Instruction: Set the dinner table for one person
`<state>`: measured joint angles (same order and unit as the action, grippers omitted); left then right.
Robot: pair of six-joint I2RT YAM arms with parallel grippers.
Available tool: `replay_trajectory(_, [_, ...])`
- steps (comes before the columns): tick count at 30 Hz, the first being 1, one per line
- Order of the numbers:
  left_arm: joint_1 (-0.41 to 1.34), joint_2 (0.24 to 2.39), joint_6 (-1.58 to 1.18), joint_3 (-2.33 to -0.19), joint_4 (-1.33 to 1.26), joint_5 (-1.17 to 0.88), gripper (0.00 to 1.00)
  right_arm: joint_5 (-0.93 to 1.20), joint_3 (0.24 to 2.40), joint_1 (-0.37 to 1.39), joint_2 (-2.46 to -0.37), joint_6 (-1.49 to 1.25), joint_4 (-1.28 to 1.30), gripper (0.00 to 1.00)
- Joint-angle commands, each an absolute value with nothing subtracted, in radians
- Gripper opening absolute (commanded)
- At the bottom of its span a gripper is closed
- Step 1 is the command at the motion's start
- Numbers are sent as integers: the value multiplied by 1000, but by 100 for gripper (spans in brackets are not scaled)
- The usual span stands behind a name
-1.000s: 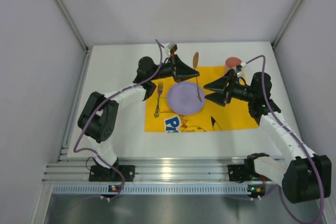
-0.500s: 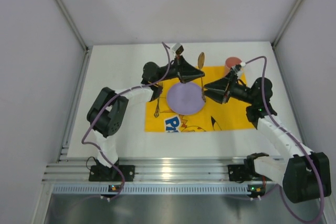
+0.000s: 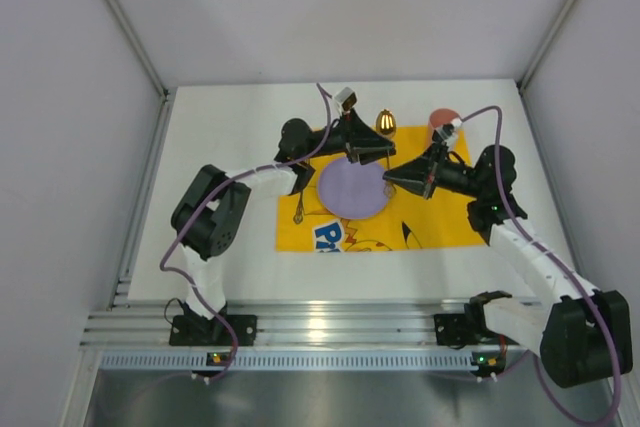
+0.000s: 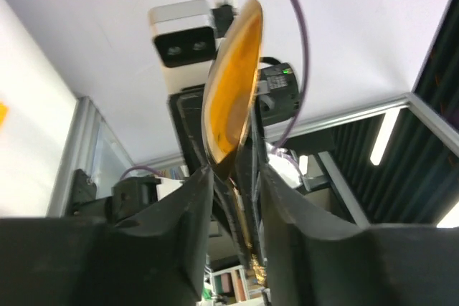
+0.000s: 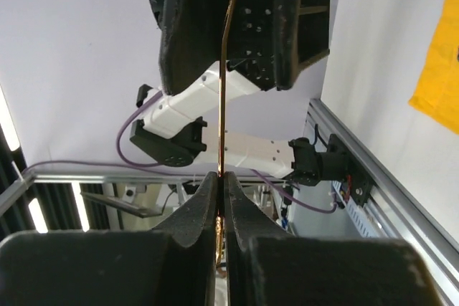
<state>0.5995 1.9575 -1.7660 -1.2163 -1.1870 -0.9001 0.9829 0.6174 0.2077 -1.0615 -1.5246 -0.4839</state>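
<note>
**Aloft, one spoon between two claws**

Overhead: the dinner table (image 3: 220, 127), rigid and fixed, lies under everything. Above its purple plate (image 3: 350, 187), a gold spoon (image 3: 385, 124) spans the left gripper (image 3: 372, 152) and the right gripper (image 3: 390, 185). A fork (image 3: 301, 202), a red cup (image 3: 441, 119) and a yellow cloth (image 3: 440, 222) crowd close.

Left wrist: the jaws are parted, loose around the spoon's neck.

Right wrist: the jaws are pinched tight on the thin handle. It looks like light, stiff, slippery metal, likely to swivel.

We see a lilac plate (image 3: 352, 195) on a yellow cloth (image 3: 445, 227), fork (image 3: 299, 211) at nine o'clock, spoon (image 3: 385, 124) at one, cup (image 3: 438, 121) at two.
</note>
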Motion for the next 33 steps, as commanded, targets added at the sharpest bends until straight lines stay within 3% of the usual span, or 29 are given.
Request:
replay_trajectory(1, [607,1887,-1610,-1230,-1094,-910,50,1006,710,219,-1037,-1405,-299,0])
replay_trajectory(2, [607,1872,-1533,-1227,-989,-926,69,1003,748,219,-1038,-1370,-255,0])
replay_trajectory(3, [607,1855,-1488,-1220,-932,-931,73,1003,768,219,-1039,-1312,-214,0])
replay_trajectory(10, [598,1715,-1155,-1206,-438,-894,80,976,851,210,-1048,-1141,66,0])
replay_trajectory(12, [586,1695,-1051,-1219,-253,-846,87,962,882,204,-1051,-1071,160,0])
replay_trajectory(13, [580,1672,-1019,-1223,-208,-832,98,948,893,201,-1058,-1046,190,0])
replay_trajectory(19, [529,1605,-717,-1316,349,-599,98,803,1044,195,-1139,-761,565,0])
replay_trajectory(24, [450,1511,-621,-1250,508,-447,98,591,1126,178,-1207,-539,837,0])
replay_trajectory(33, [336,1278,-542,-1115,686,-215,99,353,973,120,-1389,-428,815,0])
